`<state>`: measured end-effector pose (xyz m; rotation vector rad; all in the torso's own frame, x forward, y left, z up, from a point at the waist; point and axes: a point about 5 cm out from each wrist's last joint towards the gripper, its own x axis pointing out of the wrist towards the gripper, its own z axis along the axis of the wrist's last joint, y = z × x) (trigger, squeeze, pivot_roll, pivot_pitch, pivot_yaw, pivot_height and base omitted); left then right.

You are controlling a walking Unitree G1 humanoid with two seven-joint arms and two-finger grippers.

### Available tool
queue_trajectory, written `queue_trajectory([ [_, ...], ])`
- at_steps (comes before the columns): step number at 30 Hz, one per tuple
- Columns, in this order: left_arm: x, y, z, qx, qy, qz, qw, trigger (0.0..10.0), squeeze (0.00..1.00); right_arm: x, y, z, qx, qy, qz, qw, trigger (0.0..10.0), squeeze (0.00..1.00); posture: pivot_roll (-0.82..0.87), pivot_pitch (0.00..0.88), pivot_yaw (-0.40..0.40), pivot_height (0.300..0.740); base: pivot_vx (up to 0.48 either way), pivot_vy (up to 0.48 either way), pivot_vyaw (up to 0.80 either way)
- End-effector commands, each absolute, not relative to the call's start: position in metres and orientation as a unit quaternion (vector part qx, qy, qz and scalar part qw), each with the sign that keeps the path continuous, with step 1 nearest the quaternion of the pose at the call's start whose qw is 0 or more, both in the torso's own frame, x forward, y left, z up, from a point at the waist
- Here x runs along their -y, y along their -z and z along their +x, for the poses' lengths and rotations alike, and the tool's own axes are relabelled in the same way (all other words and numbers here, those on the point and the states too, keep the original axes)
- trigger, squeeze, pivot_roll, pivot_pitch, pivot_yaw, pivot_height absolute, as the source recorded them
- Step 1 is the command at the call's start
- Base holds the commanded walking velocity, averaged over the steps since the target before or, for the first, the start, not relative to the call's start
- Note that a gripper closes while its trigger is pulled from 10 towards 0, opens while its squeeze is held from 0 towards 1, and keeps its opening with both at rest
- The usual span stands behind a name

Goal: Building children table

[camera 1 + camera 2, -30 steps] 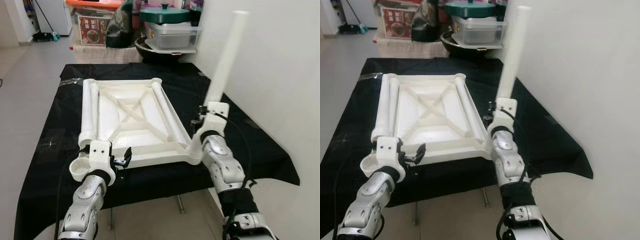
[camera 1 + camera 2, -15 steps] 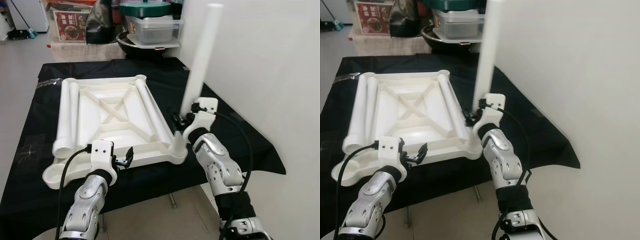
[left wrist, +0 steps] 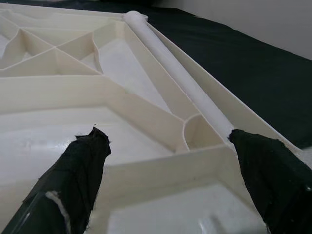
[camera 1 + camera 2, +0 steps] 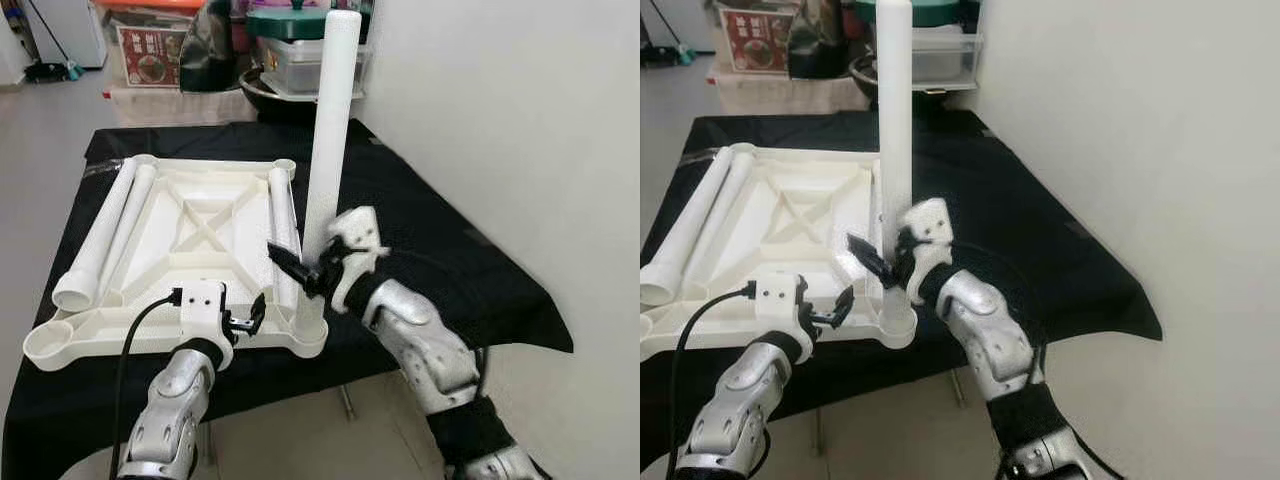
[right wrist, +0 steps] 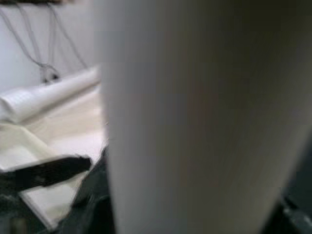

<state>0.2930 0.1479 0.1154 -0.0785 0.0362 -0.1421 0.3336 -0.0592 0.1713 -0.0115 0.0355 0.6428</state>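
1. An upturned white tabletop (image 4: 200, 225) is laid on a black cloth (image 4: 430, 230) that covers a support; its ribbed underside faces up.
2. A white leg (image 4: 325, 150) is held upright at the tabletop's near right corner, its foot set in the corner socket (image 4: 308, 325).
3. The right gripper (image 4: 300, 270) is clamped on that leg low down, just above the socket; one black finger (image 4: 285, 262) is seen on the leg's left side.
4. The left gripper (image 4: 245, 318) is held at the tabletop's near edge, fingers spread apart, nothing between them; in the left wrist view both fingertips (image 3: 85, 156) are seen over the near rim.
5. Two loose legs (image 4: 105, 235) are laid side by side along the tabletop's left edge; a third leg (image 4: 283, 215) is laid along the right edge.
6. An empty socket (image 4: 48, 340) is seen at the near left corner.
7. Storage boxes (image 4: 300, 60) and a pot with a green lid (image 4: 290, 22) are stacked on a raised, cloth-covered surface beyond the far edge, by a white wall (image 4: 500, 130).
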Motion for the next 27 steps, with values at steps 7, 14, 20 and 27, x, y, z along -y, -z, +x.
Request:
queue_trajectory([
  [7, -0.146, -0.114, 0.293, -0.022, 0.075, -0.039, 0.996, 10.0, 0.0, 0.13, -0.153, 0.36, -0.102, 0.012, -0.007, 0.995, 0.0, 0.0, 0.09, 0.0, -0.111, 0.74, 0.0, 0.0, 0.0],
  [14, -0.145, -0.113, 0.293, -0.023, 0.079, -0.033, 0.996, 10.0, 0.0, 0.139, -0.156, 0.363, -0.105, 0.071, -0.003, 0.992, 10.0, 0.0, 0.08, 0.0, -0.102, 0.74, 0.0, 0.0, 0.0],
  [20, -0.146, -0.114, 0.293, -0.022, 0.079, -0.032, 0.996, 10.0, 0.0, 0.114, -0.174, 0.36, -0.034, -0.014, 0.066, 0.997, 10.0, 1.0, 0.09, 0.0, -0.104, 0.74, 0.0, 0.0, 0.0],
  [27, -0.147, -0.114, 0.294, -0.021, 0.078, -0.03, 0.996, 10.0, 0.0, 0.087, -0.191, 0.359, -0.01, -0.129, 0.086, 0.988, 10.0, 0.0, 0.09, 0.0, -0.106, 0.74, 0.0, 0.0, 0.0],
])
